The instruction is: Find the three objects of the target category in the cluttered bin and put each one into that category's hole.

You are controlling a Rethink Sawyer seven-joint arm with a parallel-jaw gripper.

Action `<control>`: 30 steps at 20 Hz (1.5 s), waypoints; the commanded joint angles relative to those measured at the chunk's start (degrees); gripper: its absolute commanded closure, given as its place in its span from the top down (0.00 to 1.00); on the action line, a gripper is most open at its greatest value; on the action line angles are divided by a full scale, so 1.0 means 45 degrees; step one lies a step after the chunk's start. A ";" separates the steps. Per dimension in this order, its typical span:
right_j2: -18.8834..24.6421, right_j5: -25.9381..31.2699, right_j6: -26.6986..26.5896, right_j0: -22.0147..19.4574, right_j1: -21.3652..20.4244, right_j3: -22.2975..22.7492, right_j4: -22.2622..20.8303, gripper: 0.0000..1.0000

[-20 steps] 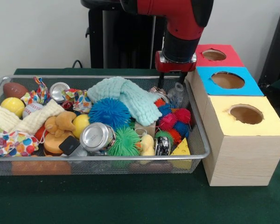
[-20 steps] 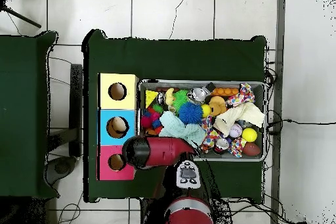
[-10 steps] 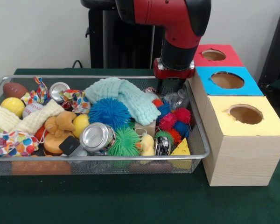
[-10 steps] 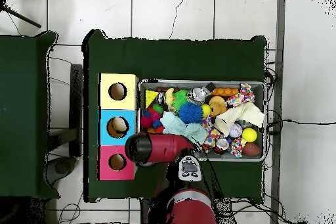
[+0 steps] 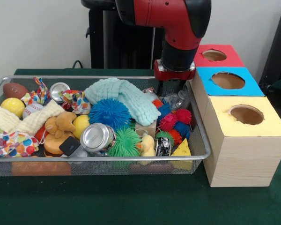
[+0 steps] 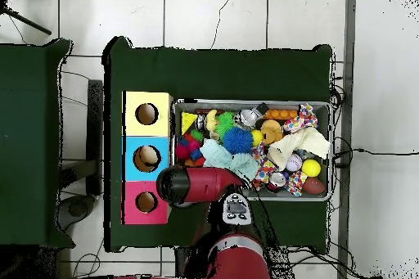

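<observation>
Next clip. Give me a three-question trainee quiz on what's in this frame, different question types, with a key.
1. True or false: the claw is low at the bin's end nearest the boxes.
2. Which box top is nearest the camera in the front view? A red B blue C yellow
3. Fill in: the blue spiky ball lies just in front of a mint ____.

Key: 1 true. 2 C, the yellow box. 3 cloth.

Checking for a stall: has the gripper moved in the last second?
No. In the front view the gripper has stayed in place.
</observation>
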 commanded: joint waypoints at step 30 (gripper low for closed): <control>0.0669 -0.0265 0.2710 0.0801 -0.0648 -0.0016 0.0771 0.00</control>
